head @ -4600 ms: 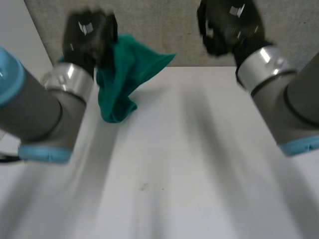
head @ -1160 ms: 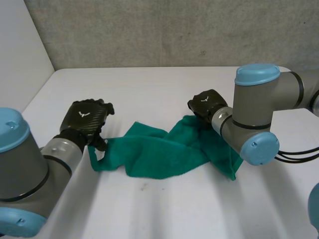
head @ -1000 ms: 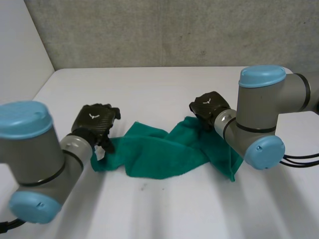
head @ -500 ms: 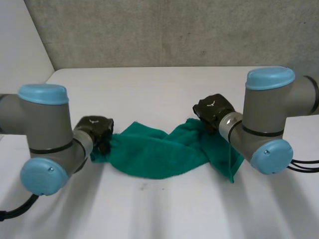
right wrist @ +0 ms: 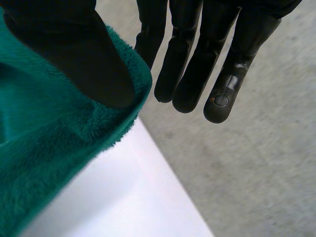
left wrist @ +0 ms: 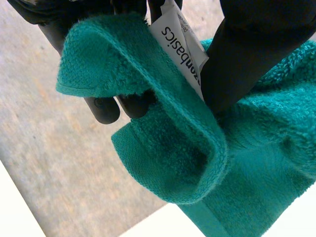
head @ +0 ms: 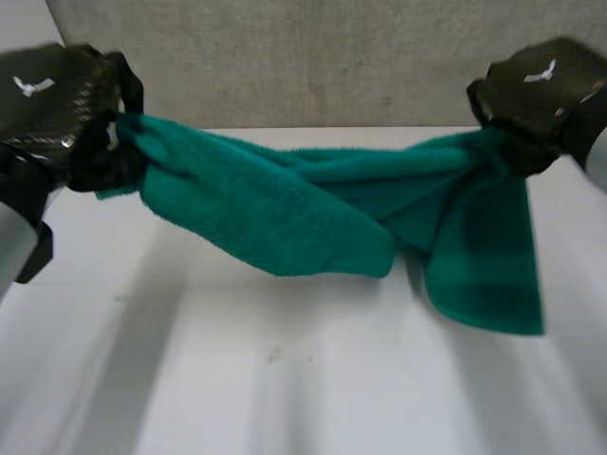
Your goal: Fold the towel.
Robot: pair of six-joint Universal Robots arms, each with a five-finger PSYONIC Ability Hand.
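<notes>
A green towel [head: 285, 209] hangs twisted in the air above the white table [head: 285, 379], stretched between my two hands. My left hand [head: 57, 104] grips its left end. In the left wrist view, the thumb [left wrist: 252, 54] and fingers [left wrist: 106, 106] pinch a bunched corner of the towel [left wrist: 173, 163] beside its white label [left wrist: 180, 39]. My right hand [head: 536, 90] holds the right end, from which a flat flap [head: 484, 275] hangs down. In the right wrist view, the thumb [right wrist: 74, 54] lies on the towel's edge [right wrist: 39, 148], apart from the straight fingers [right wrist: 187, 74].
A grey wall [head: 332, 57] runs along the table's far edge. A white side wall [head: 28, 19] stands at the far left. The towel's sagging middle hangs a little above the tabletop.
The left hand closed on the towel's left corner. Both hands then rose from the table and apart, lifting the towel, which lay crumpled on the table, into the air.
</notes>
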